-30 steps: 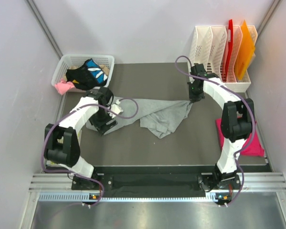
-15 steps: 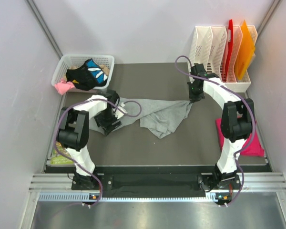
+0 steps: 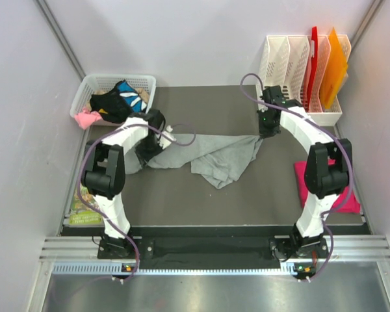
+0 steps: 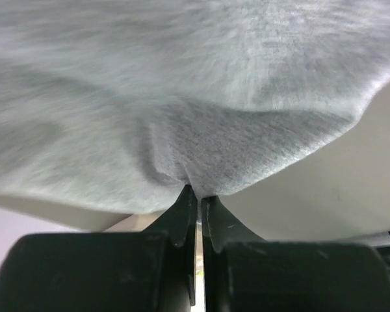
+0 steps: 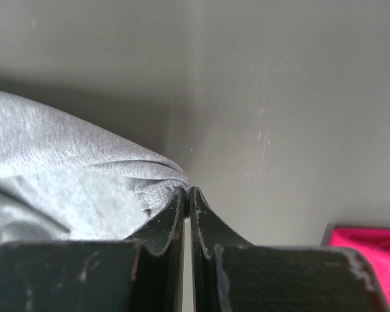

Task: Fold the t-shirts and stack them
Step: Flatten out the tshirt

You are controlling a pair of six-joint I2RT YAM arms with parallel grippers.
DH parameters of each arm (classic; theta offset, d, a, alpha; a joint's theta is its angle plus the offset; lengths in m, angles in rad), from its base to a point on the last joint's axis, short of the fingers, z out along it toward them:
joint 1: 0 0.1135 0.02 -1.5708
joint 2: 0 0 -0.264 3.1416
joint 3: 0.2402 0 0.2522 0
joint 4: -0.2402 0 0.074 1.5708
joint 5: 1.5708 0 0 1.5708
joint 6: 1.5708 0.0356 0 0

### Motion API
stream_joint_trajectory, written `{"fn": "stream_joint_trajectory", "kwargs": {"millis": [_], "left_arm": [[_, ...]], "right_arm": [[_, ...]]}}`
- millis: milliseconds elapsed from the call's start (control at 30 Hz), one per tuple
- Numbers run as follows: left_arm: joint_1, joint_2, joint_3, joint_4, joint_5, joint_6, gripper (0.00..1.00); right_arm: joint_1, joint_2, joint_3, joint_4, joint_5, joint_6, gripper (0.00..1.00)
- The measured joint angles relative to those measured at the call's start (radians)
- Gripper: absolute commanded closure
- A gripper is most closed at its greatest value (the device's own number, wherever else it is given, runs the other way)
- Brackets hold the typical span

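The grey t-shirt (image 3: 214,159) lies crumpled across the middle of the dark mat, stretched between both arms. My left gripper (image 3: 148,148) is at its left end, jaws shut on a pinch of grey cloth (image 4: 201,97) that drapes over the left gripper's tips (image 4: 196,192). My right gripper (image 3: 266,132) holds the shirt's right corner, and in the right wrist view the right gripper (image 5: 187,190) is shut on the edge of the grey fabric (image 5: 58,169). The folded pink t-shirt (image 3: 341,195) lies at the mat's right edge, partly under the right arm, and its corner (image 5: 370,244) shows in the right wrist view.
A white basket (image 3: 146,81) with dark and pink clothes stands at the back left. A white file rack (image 3: 279,58) holding orange and red folders (image 3: 335,62) stands at the back right. Walls close in on both sides. A book (image 3: 81,201) lies at the left edge.
My left gripper has shut on the grey shirt's left end and moved back and down, pulling that end with it. The right arm has barely moved.
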Motion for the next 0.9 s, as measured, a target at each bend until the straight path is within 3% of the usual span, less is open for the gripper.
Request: {"fn": "stream_joint_trajectory", "kwargs": {"millis": [167,267,433,600,767,900], "left_arm": [[0.006,-0.004,0.282,-0.190,0.042,0.046,1.00],[0.008,-0.058,0.409,-0.209,0.048,0.090,1.00],[0.006,-0.302,0.417,-0.268,-0.036,0.196,1.00],[0.007,-0.446,0.426,-0.309,-0.082,0.232,1.00],[0.007,-0.550,0.418,-0.331,-0.066,0.254,1.00],[0.007,-0.628,0.351,-0.339,-0.064,0.286,1.00]], "right_arm": [[0.003,-0.148,-0.101,-0.005,-0.021,0.002,1.00],[0.014,-0.286,-0.173,-0.020,-0.029,0.004,1.00],[0.036,-0.601,-0.267,-0.111,-0.048,0.023,1.00],[0.051,-0.858,-0.267,-0.188,-0.101,0.055,1.00],[0.059,-1.017,-0.235,-0.299,-0.169,0.091,1.00],[0.060,-1.044,-0.167,-0.367,-0.164,0.101,1.00]]}}
